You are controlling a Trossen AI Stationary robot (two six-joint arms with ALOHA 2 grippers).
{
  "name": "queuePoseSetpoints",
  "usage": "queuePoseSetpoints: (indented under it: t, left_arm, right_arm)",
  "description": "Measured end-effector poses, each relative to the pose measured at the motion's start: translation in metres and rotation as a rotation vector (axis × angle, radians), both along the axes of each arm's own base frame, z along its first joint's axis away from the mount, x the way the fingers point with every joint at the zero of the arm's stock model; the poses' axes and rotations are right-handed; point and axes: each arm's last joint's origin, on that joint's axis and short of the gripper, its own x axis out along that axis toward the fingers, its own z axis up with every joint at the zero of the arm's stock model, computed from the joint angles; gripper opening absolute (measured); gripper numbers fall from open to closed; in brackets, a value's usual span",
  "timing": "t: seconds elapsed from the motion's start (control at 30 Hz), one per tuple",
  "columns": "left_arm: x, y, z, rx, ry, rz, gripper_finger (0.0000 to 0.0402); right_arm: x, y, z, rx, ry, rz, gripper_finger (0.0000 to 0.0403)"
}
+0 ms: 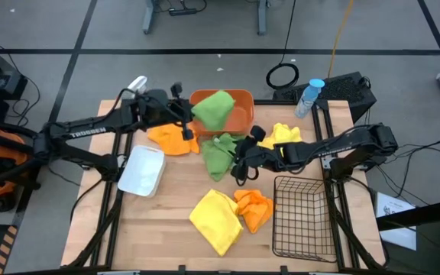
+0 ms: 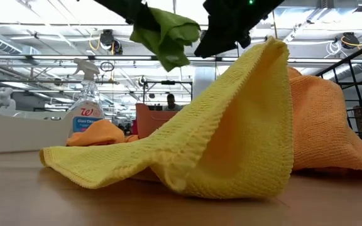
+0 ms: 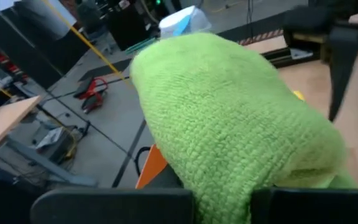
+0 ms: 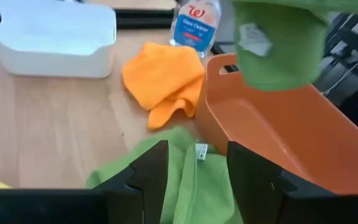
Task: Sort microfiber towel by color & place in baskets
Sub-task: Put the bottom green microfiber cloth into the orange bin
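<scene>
My left gripper (image 1: 191, 115) is shut on a green towel (image 1: 216, 109), which hangs bunched over the orange tub (image 1: 243, 116) at the table's far middle. In the right wrist view this towel (image 4: 278, 43) shows a white label. A second green towel (image 1: 220, 155) lies on the table just in front of the tub. My right gripper (image 4: 197, 180) stands open over it. The white bin (image 1: 142, 169) sits at the left and the black wire basket (image 1: 304, 218) at the near right. My left gripper holds the green towel at its left side (image 1: 199, 114), coming nearly level from the table's left. In the left wrist view the bunched cloth (image 3: 229, 118) hides the place of contact. The towel hangs clear above the tub. My right gripper does not touch the lying green towel (image 4: 194, 186).
An orange towel (image 1: 173, 139) lies left of the tub, and a yellow one (image 1: 281, 136) to its right. A yellow towel (image 1: 216, 219) and an orange towel (image 1: 255, 208) lie near the front edge. Spray bottles (image 1: 137, 84) (image 1: 309, 98) stand at the back.
</scene>
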Motion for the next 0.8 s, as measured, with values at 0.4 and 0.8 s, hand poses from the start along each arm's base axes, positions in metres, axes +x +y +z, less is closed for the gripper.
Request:
queuePoseSetpoints:
  t: [0.4,0.8]
  left_arm:
    - [0.032,0.043,-0.014,-0.069,0.033,0.094,0.0011]
    - [0.054,0.068,-0.053,-0.249,0.173,0.186,0.0012]
  right_arm:
    - [-0.006,0.014,-0.007,-0.081,0.060,0.006,0.0150]
    - [-0.055,0.019,0.019,-0.162,0.106,-0.161,0.0150]
